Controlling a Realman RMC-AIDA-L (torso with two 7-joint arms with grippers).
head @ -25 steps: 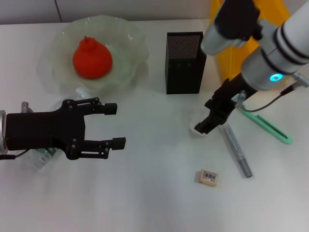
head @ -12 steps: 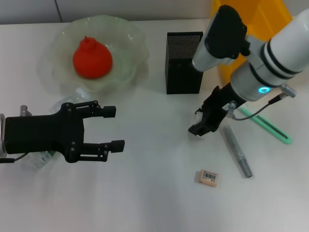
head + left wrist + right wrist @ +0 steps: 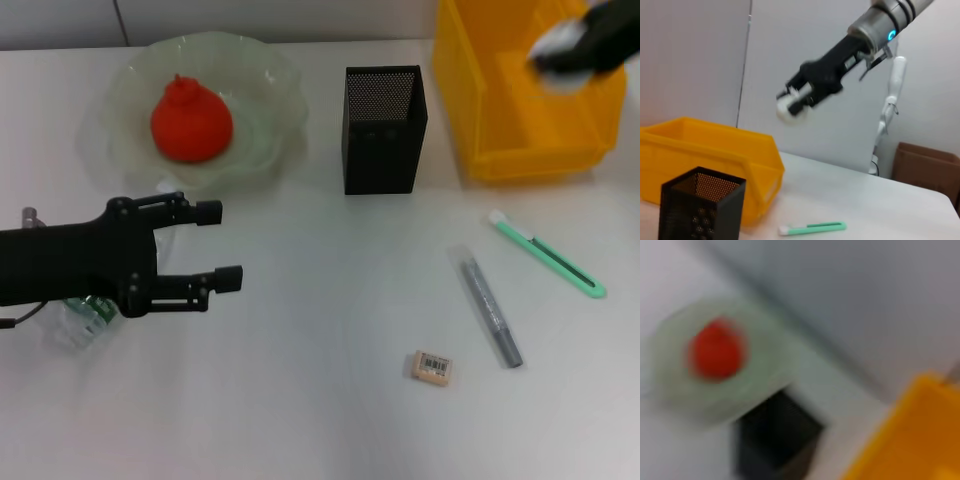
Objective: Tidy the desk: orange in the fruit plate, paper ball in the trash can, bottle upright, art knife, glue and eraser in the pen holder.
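White desk: at its far right corner the right gripper [image 3: 575, 50] pinches the paper ball [image 3: 786, 108] above the trash can [image 3: 500, 110]; released off-centre, it could bounce off the rim. Left gripper [image 3: 215, 245] gapes near the left edge.

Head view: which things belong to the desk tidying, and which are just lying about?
Job: orange, fruit plate, paper ball in right pincer, trash can, bottle, knife, glue, eraser, pen holder.
Lying about: cardboard box.
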